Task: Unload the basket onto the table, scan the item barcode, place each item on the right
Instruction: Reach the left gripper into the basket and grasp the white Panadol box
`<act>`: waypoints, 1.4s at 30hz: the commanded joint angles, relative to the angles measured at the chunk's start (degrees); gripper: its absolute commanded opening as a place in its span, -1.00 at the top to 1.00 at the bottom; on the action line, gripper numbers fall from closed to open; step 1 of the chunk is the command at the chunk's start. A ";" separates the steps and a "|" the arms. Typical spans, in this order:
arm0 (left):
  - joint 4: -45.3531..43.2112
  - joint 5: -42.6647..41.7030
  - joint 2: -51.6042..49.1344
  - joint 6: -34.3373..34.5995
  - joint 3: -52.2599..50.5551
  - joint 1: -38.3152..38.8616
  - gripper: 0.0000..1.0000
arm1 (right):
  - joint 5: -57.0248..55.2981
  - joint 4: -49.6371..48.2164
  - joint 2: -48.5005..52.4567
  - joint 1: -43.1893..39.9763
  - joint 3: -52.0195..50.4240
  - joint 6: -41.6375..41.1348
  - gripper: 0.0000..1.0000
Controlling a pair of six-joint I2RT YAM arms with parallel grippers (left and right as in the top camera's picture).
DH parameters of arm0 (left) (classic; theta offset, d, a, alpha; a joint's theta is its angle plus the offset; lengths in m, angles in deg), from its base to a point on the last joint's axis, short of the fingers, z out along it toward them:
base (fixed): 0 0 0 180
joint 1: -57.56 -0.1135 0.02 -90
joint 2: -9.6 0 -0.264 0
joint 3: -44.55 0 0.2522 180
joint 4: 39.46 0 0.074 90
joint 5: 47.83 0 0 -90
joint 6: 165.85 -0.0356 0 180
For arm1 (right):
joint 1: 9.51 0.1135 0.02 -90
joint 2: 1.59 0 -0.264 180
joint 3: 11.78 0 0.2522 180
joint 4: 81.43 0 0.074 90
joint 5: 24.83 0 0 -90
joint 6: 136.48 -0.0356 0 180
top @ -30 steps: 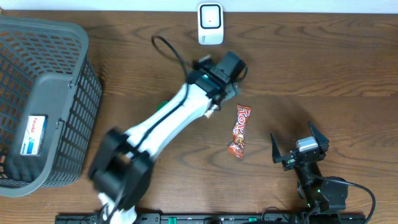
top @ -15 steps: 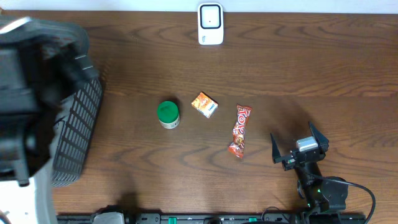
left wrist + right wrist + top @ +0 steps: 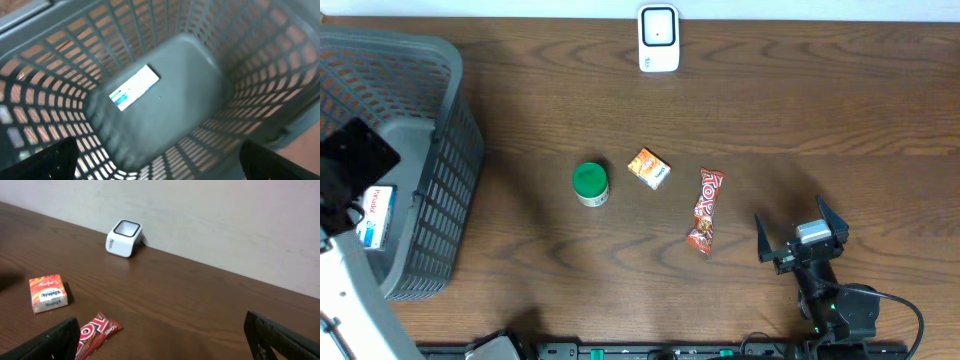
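Box lies flat on the basket floor. Our left end effector hangs above it, opened wide, empty. We might bump the wall, or slip off the flat box.

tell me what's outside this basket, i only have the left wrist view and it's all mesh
Observer: Three items lie on the table, apart from the basket and the scanner: a green-lidded jar, a small orange box and a red candy bar.
Operator: where's the scanner then
Observer: The white scanner stands at the table's far edge, straight beyond the orange box.
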State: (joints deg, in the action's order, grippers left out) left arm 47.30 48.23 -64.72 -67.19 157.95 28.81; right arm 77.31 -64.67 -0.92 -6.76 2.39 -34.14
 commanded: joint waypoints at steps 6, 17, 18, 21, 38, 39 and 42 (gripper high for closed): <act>-7.72 -1.14 -1.31 -15.06 -10.32 -0.22 -0.96 | 0.15 0.20 -0.35 -0.50 -0.11 -0.72 -0.99; -9.40 9.44 -12.55 -20.22 -12.15 -0.46 -0.96 | 0.17 0.20 -0.35 -0.50 -0.09 -0.72 -0.98; -9.38 9.44 -13.53 -20.28 -12.15 -0.50 -0.96 | 0.15 0.20 -0.35 -0.50 -0.09 -0.72 -0.99; -9.29 9.42 -17.38 -22.08 -12.15 -0.61 -0.96 | 0.17 0.20 -0.35 -0.50 -0.11 -0.72 -0.99; -10.51 -3.80 -35.45 -30.36 -12.15 -11.37 -0.96 | 0.17 0.20 -0.35 -0.50 -0.11 -0.72 -0.99; -10.71 -4.68 -36.09 -31.04 -12.15 -11.87 -0.96 | 0.15 0.20 -0.35 -0.50 -0.11 -0.72 -0.99; -11.15 -5.86 -37.77 -33.42 -12.15 -12.50 -0.96 | 0.17 0.20 -0.35 -0.50 -0.11 -0.72 -0.99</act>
State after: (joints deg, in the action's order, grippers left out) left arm 36.48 46.90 -101.05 -96.30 145.97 16.66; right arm 77.33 -64.67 -0.92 -6.76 2.39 -34.14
